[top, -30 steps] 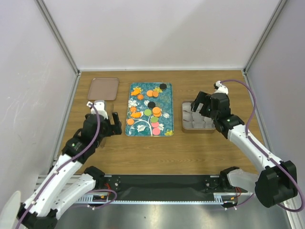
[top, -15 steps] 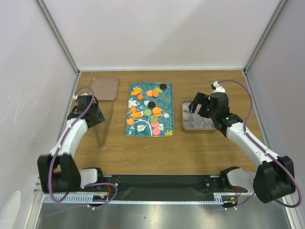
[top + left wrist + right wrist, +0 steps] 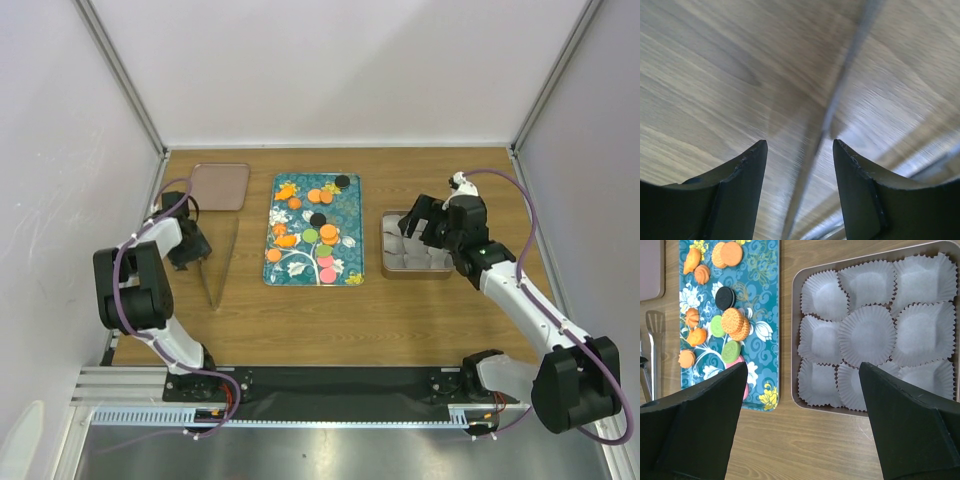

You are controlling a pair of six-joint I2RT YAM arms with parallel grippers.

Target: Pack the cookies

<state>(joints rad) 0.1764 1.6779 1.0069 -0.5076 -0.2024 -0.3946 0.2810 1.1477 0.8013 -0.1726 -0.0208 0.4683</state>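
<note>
**Item 1, far left.** We list the left gripper (image 3: 800, 144), low over the wooden table (image 3: 400, 310) beside its left wall, with the arm folded back on itself. Its two fingers (image 3: 742, 180) stand partly apart. A blurred metal strip runs along the gap, and we see table on either side of it, so we record nothing pinched.

**Item 2.** A flat brown lid (image 3: 218, 186) lies at the far left corner of the table, apart from everything else.

**Item 3.** Metal tongs (image 3: 226, 260) lie on the table between the left gripper and the tray. They are opened in a V with the hinge towards the near side. One leg ends just beside the left gripper; we cannot tell whether they touch.

**Item 4, centre.** The teal floral tray (image 3: 345, 215) holds the cookies (image 3: 328, 233), all of them on its surface. There are orange ones at the far end with one black. There is a second black one, green and more orange in the middle, some overlapping. The pink ones are nearest.

**Item 5.** A shallow metal tin (image 3: 840, 410) sits just right of the tray. It is lined with nine white paper cups (image 3: 867, 335), and no cookie is in any of them.

**Item 6, right.** The right gripper (image 3: 802, 365) hangs above the tin, with its fingers spread wide and nothing between them.
</note>
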